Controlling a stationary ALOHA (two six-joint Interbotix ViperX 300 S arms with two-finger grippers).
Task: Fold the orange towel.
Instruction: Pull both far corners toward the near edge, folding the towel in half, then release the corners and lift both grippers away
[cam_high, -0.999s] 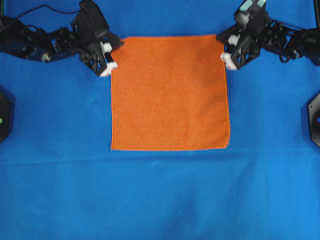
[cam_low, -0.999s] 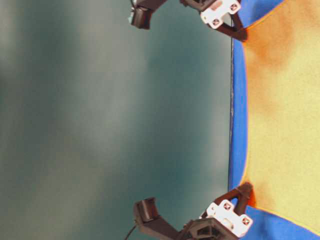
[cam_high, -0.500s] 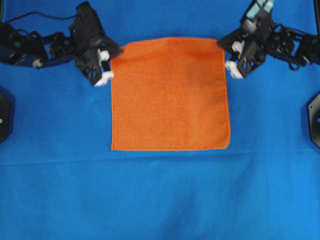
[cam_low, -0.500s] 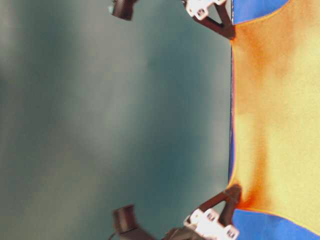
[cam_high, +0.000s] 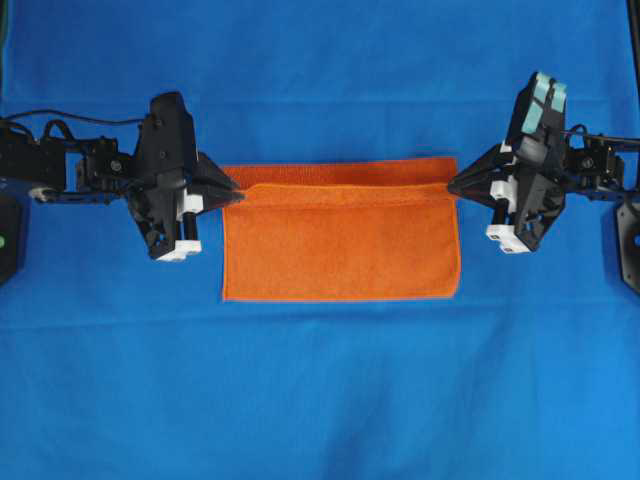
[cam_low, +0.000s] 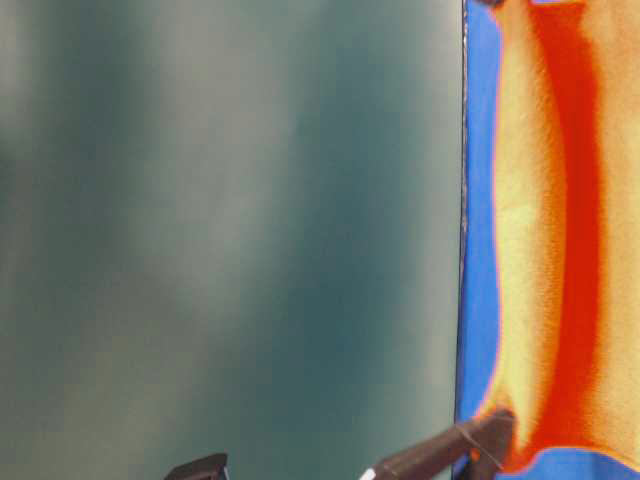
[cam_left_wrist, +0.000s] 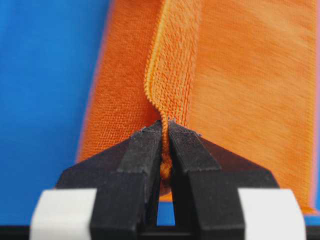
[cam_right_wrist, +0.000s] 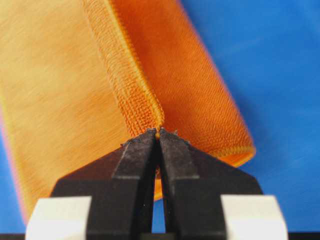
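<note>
Pinching orange towel (cam_high: 340, 245) corners, both tools clamped.

Orange towel (cam_low: 575, 250) curled over on the blue cloth (cam_low: 478, 250); 1 dark gripper finger (cam_low: 445, 455) meets its lower corner; blurred grey-green background.

1. Bare blue cloth (cam_high: 320, 400) across the near half of the bench; open passage there.
2. Bare strip of cloth along the far edge too, beyond the orange towel (cam_high: 340, 245).
3. Left gripper (cam_high: 236, 195) pinched on the towel's left corner, arm blocking the left flank.
4. Right gripper (cam_high: 452, 187) clamped on the right corner, arm blocking the right flank.
5. Raised towel edge strung between both grippers, barring the middle.
</note>
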